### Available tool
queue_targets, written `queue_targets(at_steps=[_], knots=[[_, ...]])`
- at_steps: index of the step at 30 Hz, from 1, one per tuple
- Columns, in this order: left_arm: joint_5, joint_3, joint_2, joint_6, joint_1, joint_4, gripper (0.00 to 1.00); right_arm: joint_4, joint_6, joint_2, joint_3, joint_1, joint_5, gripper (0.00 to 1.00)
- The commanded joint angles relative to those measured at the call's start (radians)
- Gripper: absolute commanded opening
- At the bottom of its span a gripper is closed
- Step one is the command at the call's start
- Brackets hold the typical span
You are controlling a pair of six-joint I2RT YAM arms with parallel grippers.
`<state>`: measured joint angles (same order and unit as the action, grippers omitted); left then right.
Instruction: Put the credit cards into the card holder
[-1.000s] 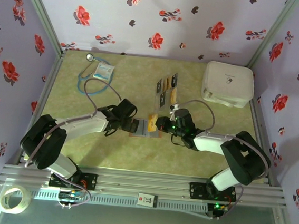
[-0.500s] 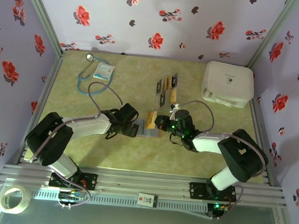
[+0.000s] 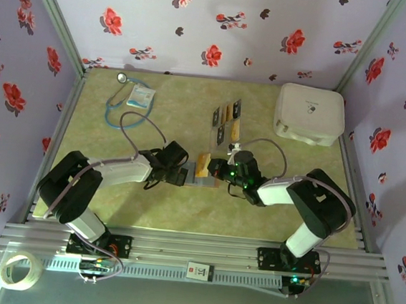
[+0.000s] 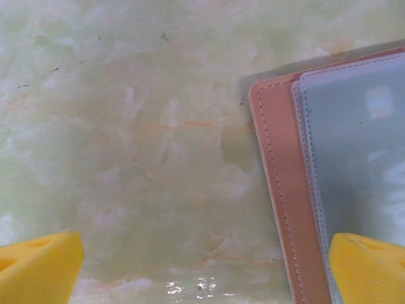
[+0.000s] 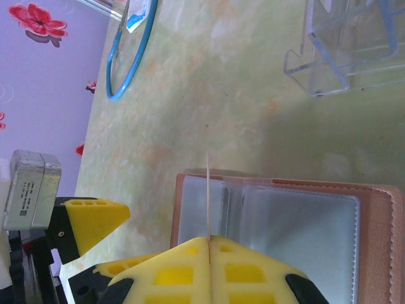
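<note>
The card holder [image 3: 202,180] lies open and flat on the table, reddish-brown with greyish clear pockets [image 5: 278,218]. My right gripper [image 3: 216,169] is shut on a yellow-orange credit card [image 3: 203,164], which stands edge-on [image 5: 207,193] over the holder's left pocket. My left gripper [image 3: 181,173] is open at the holder's left edge [image 4: 278,183], with one yellow finger [image 4: 368,266] over the clear pocket and the other [image 4: 38,266] over bare table. More credit cards [image 3: 226,118], dark and orange, stand in a clear rack [image 5: 345,47] further back.
A big white rounded case [image 3: 309,113] sits at the back right. A blue stethoscope [image 3: 117,99] and a small packet [image 3: 141,96] lie at the back left. The purple flowered walls close in three sides.
The right gripper has barely moved, still holding the orange card over the holder. The left gripper has settled lower at the holder's left edge.
</note>
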<state>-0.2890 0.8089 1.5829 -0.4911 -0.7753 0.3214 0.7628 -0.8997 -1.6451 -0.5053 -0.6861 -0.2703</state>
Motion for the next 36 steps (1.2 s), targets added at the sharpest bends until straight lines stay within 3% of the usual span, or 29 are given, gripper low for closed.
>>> queue_targets(at_steps=[1,17,36], knots=[[-0.034,-0.024,0.013,-0.022,-0.009,0.007,1.00,0.070,-0.019,-0.025,0.011,-0.010,-0.004,0.00],[-0.034,0.028,-0.031,-0.037,-0.012,0.041,1.00,0.141,-0.028,-0.088,0.031,-0.015,0.001,0.00],[-0.063,0.036,0.034,-0.025,0.033,0.047,1.00,0.194,-0.050,-0.126,0.043,-0.015,-0.007,0.00]])
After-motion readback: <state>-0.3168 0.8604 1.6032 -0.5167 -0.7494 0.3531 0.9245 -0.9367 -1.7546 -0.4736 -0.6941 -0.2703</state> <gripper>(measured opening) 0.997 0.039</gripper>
